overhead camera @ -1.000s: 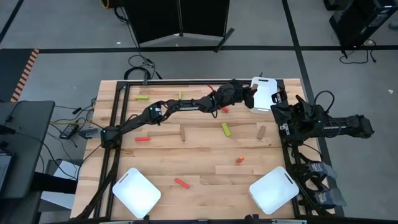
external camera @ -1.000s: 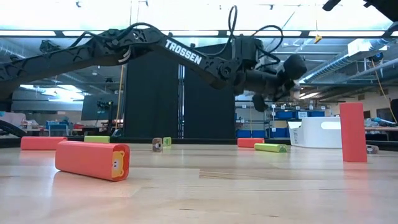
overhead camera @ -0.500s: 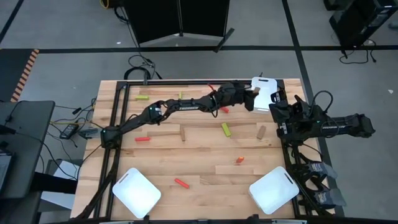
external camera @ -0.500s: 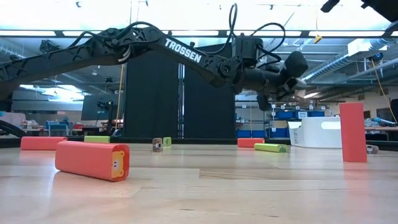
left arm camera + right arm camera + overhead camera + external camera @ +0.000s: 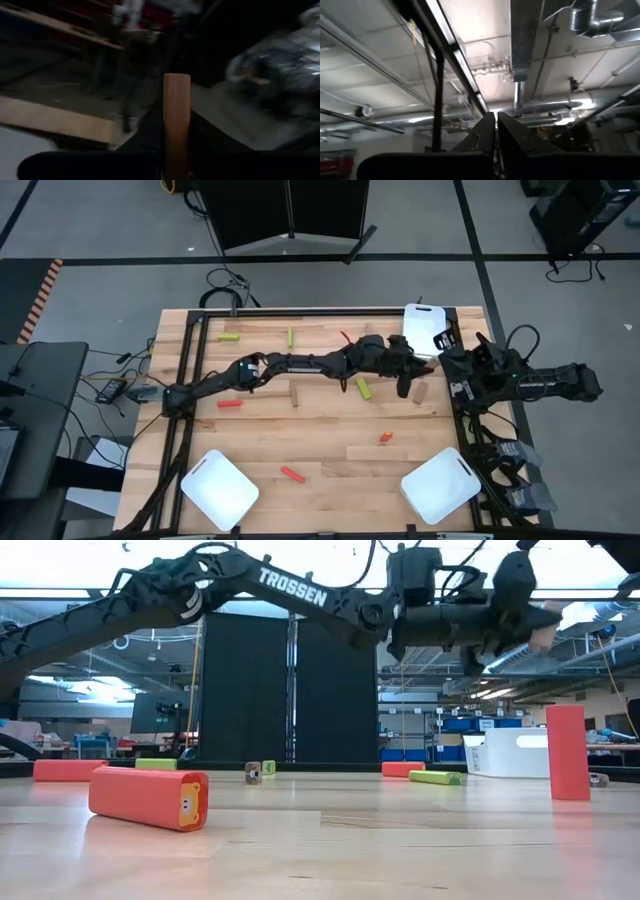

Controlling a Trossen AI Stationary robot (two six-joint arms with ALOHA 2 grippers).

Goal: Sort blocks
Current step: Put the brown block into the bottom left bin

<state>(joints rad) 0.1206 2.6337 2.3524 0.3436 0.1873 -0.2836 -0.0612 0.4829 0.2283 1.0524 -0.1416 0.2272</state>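
My left gripper [image 5: 412, 370] reaches level over the table's far right part, shut on a plain brown wood block [image 5: 176, 115], above a brown block [image 5: 420, 391] and a yellow-green block [image 5: 363, 388] lying on the table. Red blocks [image 5: 229, 404] [image 5: 291, 474] [image 5: 385, 437] and yellow-green blocks [image 5: 230, 336] [image 5: 290, 336] lie scattered on the wood. My right gripper [image 5: 496, 127] is drawn back at the right edge, pointing up at the ceiling, shut on nothing. My left gripper pinches the brown block's rear end [image 5: 176, 155] between its two fingers. The block lies along the fingers and sticks out forward past them, its free end [image 5: 545, 637] showing in the low view. It is held about level, lifted well clear of the table.
White trays sit at the near left [image 5: 218, 488], near right [image 5: 441, 485] and far right [image 5: 428, 328]. A brown block [image 5: 295, 393] lies mid-table. In the low view, a red block [image 5: 150, 797] lies close and another [image 5: 567, 752] stands upright at the right.
My left gripper has swung from over the far right tray toward the table's near edge, rising and rolling as it went, staying shut. My right arm has stayed in place.
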